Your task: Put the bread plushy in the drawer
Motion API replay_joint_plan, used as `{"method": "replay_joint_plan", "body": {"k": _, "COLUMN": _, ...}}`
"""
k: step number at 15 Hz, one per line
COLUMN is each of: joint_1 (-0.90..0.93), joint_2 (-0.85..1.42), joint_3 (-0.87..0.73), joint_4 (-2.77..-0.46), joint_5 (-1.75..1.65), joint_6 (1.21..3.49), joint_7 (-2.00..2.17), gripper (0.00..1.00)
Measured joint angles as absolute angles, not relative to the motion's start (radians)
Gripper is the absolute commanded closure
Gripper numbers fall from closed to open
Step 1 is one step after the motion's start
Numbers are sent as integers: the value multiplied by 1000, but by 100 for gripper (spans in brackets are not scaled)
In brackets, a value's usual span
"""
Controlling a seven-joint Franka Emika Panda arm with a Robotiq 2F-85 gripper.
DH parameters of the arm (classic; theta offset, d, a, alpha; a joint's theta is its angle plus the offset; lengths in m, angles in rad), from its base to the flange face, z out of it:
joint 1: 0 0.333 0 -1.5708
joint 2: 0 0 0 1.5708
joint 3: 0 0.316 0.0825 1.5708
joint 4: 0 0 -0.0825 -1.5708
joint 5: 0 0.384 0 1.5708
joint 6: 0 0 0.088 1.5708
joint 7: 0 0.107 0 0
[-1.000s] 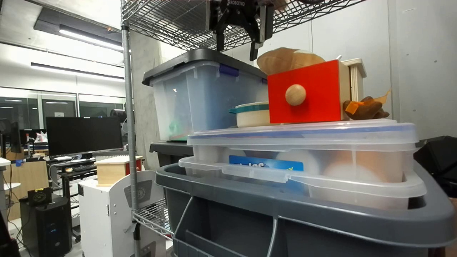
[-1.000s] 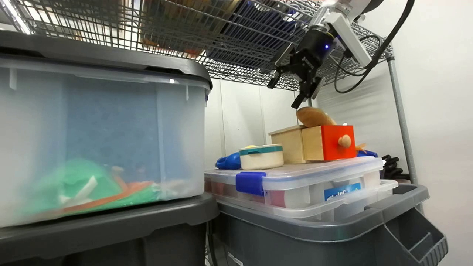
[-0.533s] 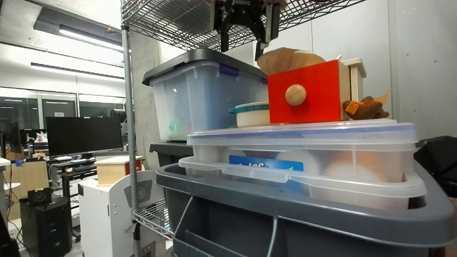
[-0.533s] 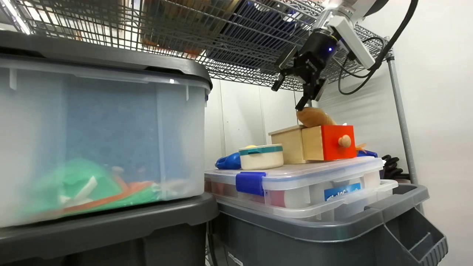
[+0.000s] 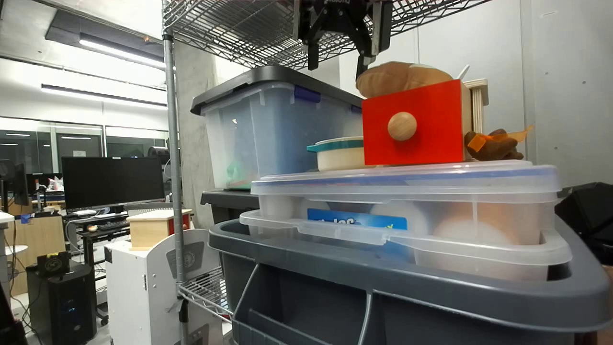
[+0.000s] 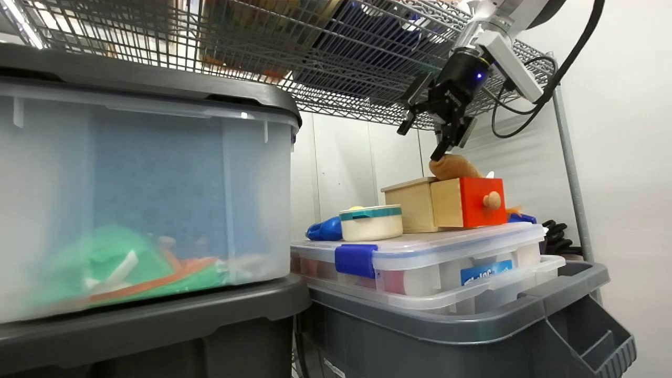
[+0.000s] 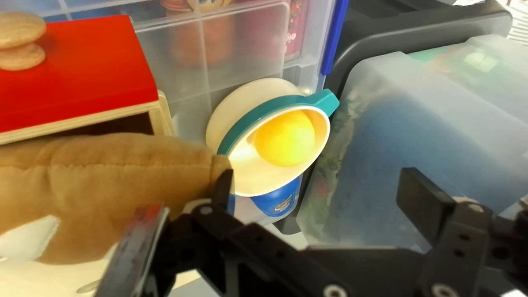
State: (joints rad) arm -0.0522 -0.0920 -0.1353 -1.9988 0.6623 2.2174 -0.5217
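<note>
The bread plushy (image 7: 103, 177) lies across the top of the drawer (image 5: 431, 129), its golden-tan body rising above the upper edge of the red front in both exterior views. In the wrist view a dark strip of the drawer's inside shows between that front and the plushy, which hides the rest of the opening. The drawer stands partly pulled out of a light-wood cabinet (image 6: 409, 205).

The gripper (image 6: 421, 139) hangs above and to the left of the plushy, its jaws spread wide and holding nothing. The tip of one finger (image 6: 441, 150) meets, or all but meets, the plushy's left end.

Just left of the drawer stands a round cream bowl (image 6: 371, 227) with a teal band; a yellow ball (image 7: 284, 138) sits in it. A blue object (image 6: 324, 229) lies to the bowl's left, on the far side. Just right of the drawer, in an exterior view, lies a lumpy brown item (image 5: 495, 147) with orange parts.

A flat clear storage bin (image 5: 335, 190) carries the drawer and the bowl, on top of a large grey bin (image 5: 431, 278). Farther left stands a tall clear bin (image 5: 268, 129) under a dark lid, and a wire shelf (image 5: 230, 28) spans overhead.
</note>
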Motion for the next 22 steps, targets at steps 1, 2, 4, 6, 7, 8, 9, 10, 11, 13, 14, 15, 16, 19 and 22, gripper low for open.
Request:
{"method": "replay_joint_plan", "body": {"k": 1, "joint_1": -52, "joint_2": -92, "joint_3": -135, "joint_4": -1999, "joint_5": 662, "joint_6": 2217, "joint_7": -522, "gripper": 0}}
{"method": "replay_joint_plan", "body": {"k": 2, "joint_1": -52, "joint_2": -92, "joint_3": -135, "joint_4": -1999, "joint_5": 662, "joint_6": 2217, "joint_7": -522, "gripper": 0}}
{"method": "replay_joint_plan", "body": {"k": 4, "joint_1": -52, "joint_2": -92, "joint_3": -135, "joint_4": -1999, "joint_5": 662, "joint_6": 2217, "joint_7": -522, "gripper": 0}}
{"method": "replay_joint_plan", "body": {"k": 6, "joint_1": -51, "joint_2": -92, "joint_3": -135, "joint_4": -1999, "joint_5": 662, "joint_6": 2217, "joint_7": -522, "gripper": 0}}
{"method": "replay_joint_plan", "body": {"k": 7, "joint_1": -51, "joint_2": -92, "joint_3": -135, "joint_4": -1999, "joint_5": 662, "joint_6": 2217, "joint_7": -522, "gripper": 0}}
{"method": "replay_joint_plan", "body": {"k": 8, "joint_1": -51, "joint_2": -92, "joint_3": -135, "joint_4": -1999, "joint_5": 662, "joint_6": 2217, "joint_7": -522, "gripper": 0}}
{"method": "replay_joint_plan", "body": {"k": 9, "joint_1": -50, "joint_2": -92, "joint_3": -134, "joint_4": -1998, "joint_5": 662, "joint_6": 2217, "joint_7": -522, "gripper": 0}}
{"method": "replay_joint_plan", "body": {"k": 10, "joint_1": -50, "joint_2": -92, "joint_3": -132, "joint_4": -1998, "joint_5": 660, "joint_6": 2217, "joint_7": -522, "gripper": 0}}
{"method": "replay_joint_plan", "body": {"k": 11, "joint_1": -49, "joint_2": -92, "joint_3": -129, "joint_4": -1998, "joint_5": 657, "joint_6": 2217, "joint_7": -522, "gripper": 0}}
{"method": "replay_joint_plan", "body": {"k": 13, "joint_1": -45, "joint_2": -92, "joint_3": -117, "joint_4": -1999, "joint_5": 652, "joint_6": 2218, "joint_7": -521, "gripper": 0}}
{"method": "replay_joint_plan", "body": {"k": 14, "joint_1": -42, "joint_2": -92, "joint_3": -108, "joint_4": -1999, "joint_5": 648, "joint_6": 2218, "joint_7": -520, "gripper": 0}}
{"method": "replay_joint_plan", "body": {"k": 15, "joint_1": -38, "joint_2": -92, "joint_3": -99, "joint_4": -1999, "joint_5": 642, "joint_6": 2219, "joint_7": -518, "gripper": 0}}
{"method": "replay_joint_plan", "body": {"k": 16, "joint_1": -34, "joint_2": -93, "joint_3": -89, "joint_4": -1999, "joint_5": 632, "joint_6": 2219, "joint_7": -513, "gripper": 0}}
{"method": "replay_joint_plan", "body": {"k": 19, "joint_1": -17, "joint_2": -96, "joint_3": -63, "joint_4": -2001, "joint_5": 586, "joint_6": 2219, "joint_7": -486, "gripper": 0}}
{"method": "replay_joint_plan", "body": {"k": 22, "joint_1": -10, "joint_2": -106, "joint_3": -45, "joint_4": -2011, "joint_5": 525, "joint_6": 2219, "joint_7": -442, "gripper": 0}}
